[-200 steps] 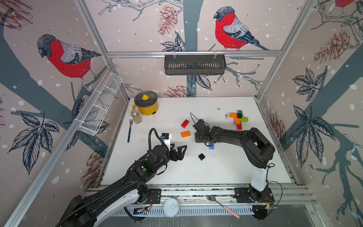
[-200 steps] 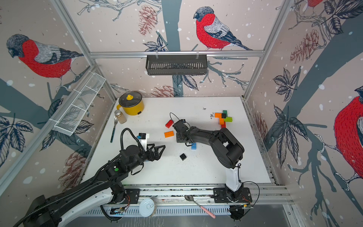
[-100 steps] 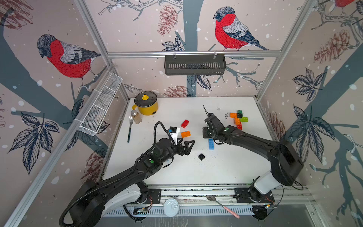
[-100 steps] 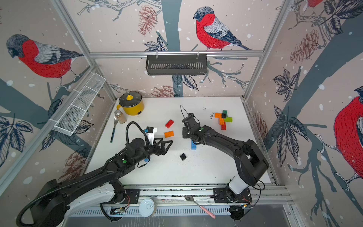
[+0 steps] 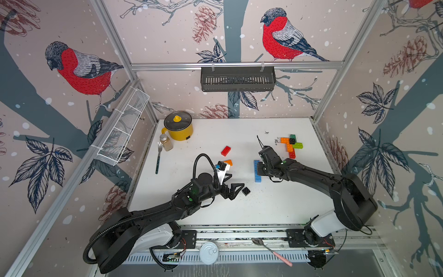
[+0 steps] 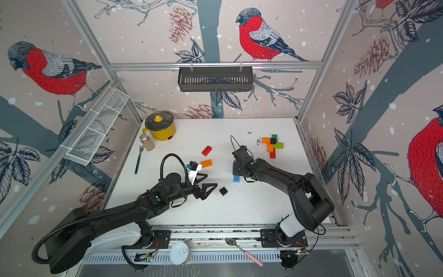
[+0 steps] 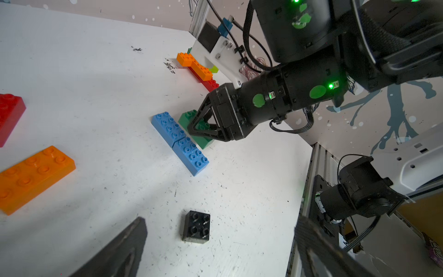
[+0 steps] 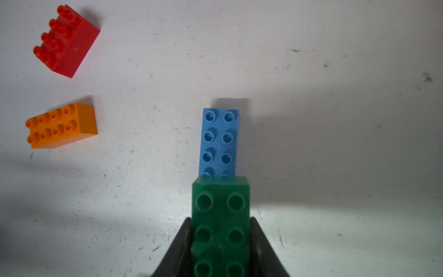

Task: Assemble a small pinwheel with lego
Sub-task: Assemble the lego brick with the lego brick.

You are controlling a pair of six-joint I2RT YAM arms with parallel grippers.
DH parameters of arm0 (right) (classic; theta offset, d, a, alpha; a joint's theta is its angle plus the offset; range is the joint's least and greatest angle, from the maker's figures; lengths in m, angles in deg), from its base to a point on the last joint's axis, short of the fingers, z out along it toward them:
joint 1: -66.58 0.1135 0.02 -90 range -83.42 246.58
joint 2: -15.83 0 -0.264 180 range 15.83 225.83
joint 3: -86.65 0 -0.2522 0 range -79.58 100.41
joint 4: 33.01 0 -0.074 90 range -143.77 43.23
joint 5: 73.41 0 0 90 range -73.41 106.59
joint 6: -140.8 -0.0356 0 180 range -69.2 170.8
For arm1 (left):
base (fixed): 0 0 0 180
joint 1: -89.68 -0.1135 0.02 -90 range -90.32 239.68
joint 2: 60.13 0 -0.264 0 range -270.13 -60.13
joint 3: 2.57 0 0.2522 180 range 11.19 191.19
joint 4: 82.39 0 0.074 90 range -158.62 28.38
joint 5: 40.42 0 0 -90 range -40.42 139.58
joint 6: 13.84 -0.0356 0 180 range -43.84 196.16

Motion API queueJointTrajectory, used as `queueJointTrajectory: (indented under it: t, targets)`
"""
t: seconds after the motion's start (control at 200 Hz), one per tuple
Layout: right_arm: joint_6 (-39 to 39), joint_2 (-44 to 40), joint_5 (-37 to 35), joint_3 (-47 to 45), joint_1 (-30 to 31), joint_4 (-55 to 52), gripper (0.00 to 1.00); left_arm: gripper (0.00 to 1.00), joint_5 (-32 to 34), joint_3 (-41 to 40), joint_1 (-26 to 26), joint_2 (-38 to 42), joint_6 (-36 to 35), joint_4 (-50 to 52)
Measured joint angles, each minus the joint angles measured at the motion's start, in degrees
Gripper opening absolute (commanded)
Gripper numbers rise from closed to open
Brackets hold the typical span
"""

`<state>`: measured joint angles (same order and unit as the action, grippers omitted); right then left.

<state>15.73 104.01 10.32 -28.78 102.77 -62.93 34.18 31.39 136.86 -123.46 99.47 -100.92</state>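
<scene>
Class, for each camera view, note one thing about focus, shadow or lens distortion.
Right wrist view: green brick in the right tool is soft, blue brick sharp, with a shadow beside it. Left wrist view: left tool blurred and dark, black brick crisp. Both top views: the frame posts splay outward, a wide-angle look.

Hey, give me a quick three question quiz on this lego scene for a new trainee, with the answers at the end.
1. True or false: the right gripper is shut on the dark green brick.
2. How many blue bricks lie end to end on the table?
3. What colour is the small square brick nearest the open left gripper?
Key: 1 true; 2 two; 3 black.
</scene>
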Motion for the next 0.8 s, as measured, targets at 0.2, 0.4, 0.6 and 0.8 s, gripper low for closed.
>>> queueJointTrajectory:
  t: [0.2,0.4,0.6,0.8]
  targets:
    - [-0.7,1.7,-0.3,0.3,-0.2,0.5,0.12,0.97,-1.7,0.3,0.1,-0.3,-1.5,-0.2]
    - [-0.7,3.3,-1.3,1.3,-0.2,0.6,0.12,0.97,-2.6,1.0,0.2,-1.4,-2.3,-0.3]
    - [-0.5,4.8,-2.1,1.7,-0.2,0.7,0.12,0.97,-2.8,1.2,0.2,-1.5,-2.3,-0.3]
    - [-0.4,5.1,-2.6,1.7,-0.2,0.7,0.12,0.97,-2.8,1.2,0.2,-1.5,-2.3,-0.3]
